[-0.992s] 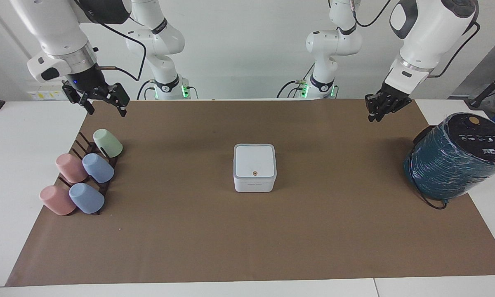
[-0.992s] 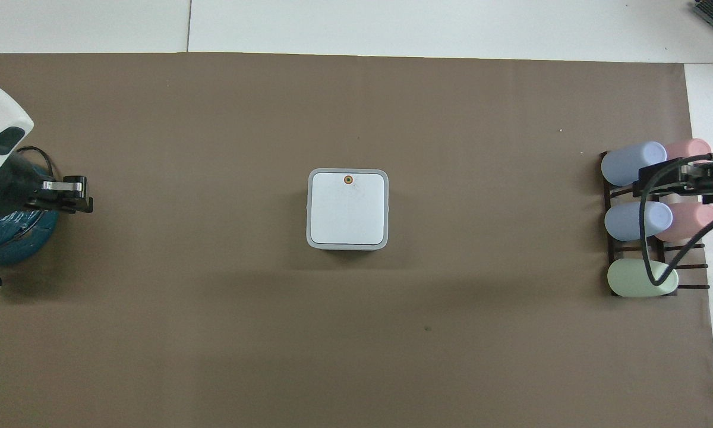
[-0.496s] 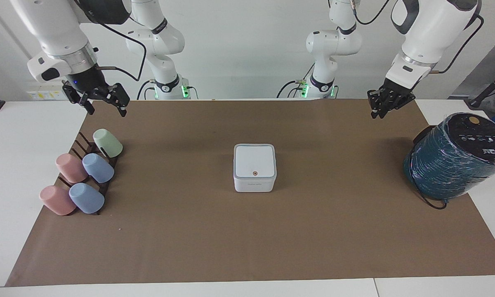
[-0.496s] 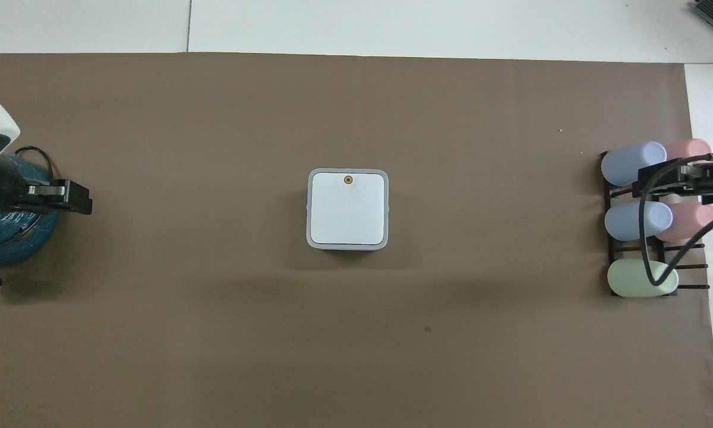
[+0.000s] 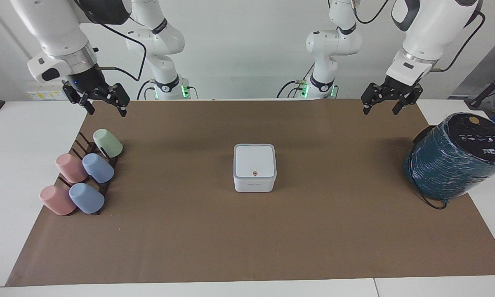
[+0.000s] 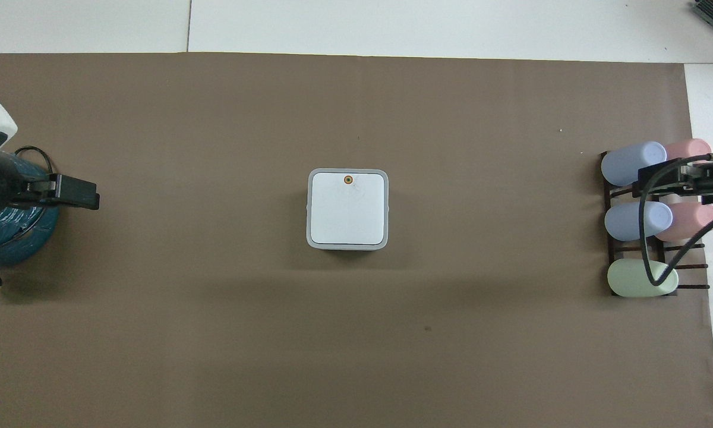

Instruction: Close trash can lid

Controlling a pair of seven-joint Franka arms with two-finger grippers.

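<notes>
can: the can [image 5: 255,175] sits mid-counter on the brown mat, well apart from every edge and from both arms

lid: honestly the lid [image 5: 255,160] looks flat and shut already, grey rim flush all round, orange dot facing up on the side away from the robots

step: I'd say nothing's left but a check. If it does need a nudge, come straight down and press near the dot edge, which I'd guess is the free one, lightly, so the light box doesn't skate on the mat

left gripper: the left gripper [image 5: 387,104] hangs over the mat near the teal cylinder, toward the left arm's end, fingers spread, holding nothing

right gripper: the right gripper [image 5: 105,106] waits over the cup rack at its own end, fingers spread too, empty

around: cup rack [image 5: 91,173] with five cups at the right arm's end, teal cylinder [image 5: 453,159] at the left arm's end

in the way: nothing really, mat's bare around the can
</notes>
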